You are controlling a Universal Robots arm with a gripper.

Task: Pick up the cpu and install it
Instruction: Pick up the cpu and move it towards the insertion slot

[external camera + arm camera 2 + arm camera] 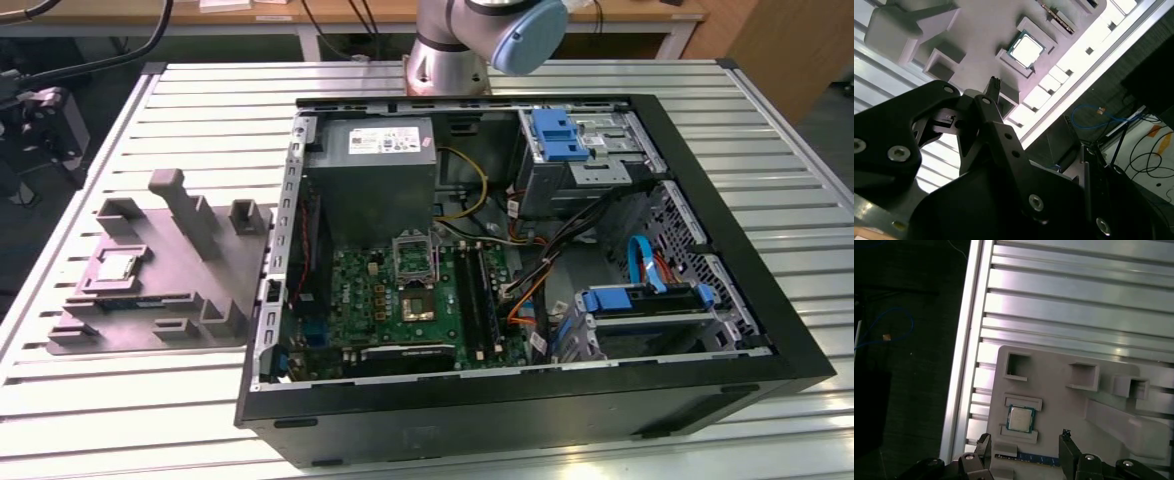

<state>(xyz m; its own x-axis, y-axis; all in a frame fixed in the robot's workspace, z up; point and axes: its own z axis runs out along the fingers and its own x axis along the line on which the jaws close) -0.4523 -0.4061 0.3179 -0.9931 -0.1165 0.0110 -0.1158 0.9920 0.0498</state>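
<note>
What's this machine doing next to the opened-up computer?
A robot arm's gripper hovers over a grey fixture tray that sits on the slatted table beside the open computer case. The cpu lies in its recess on that tray, not yet picked up. The gripper's fingers are open and hold nothing. The green motherboard lies inside the case.

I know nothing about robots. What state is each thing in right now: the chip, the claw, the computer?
cpu: lying flat in a recess of the grey holder, not gripped.
end effector: open, holding nothing.
computer case: side open, insides exposed.
socket: dark centre showing, no cpu in it.
</note>
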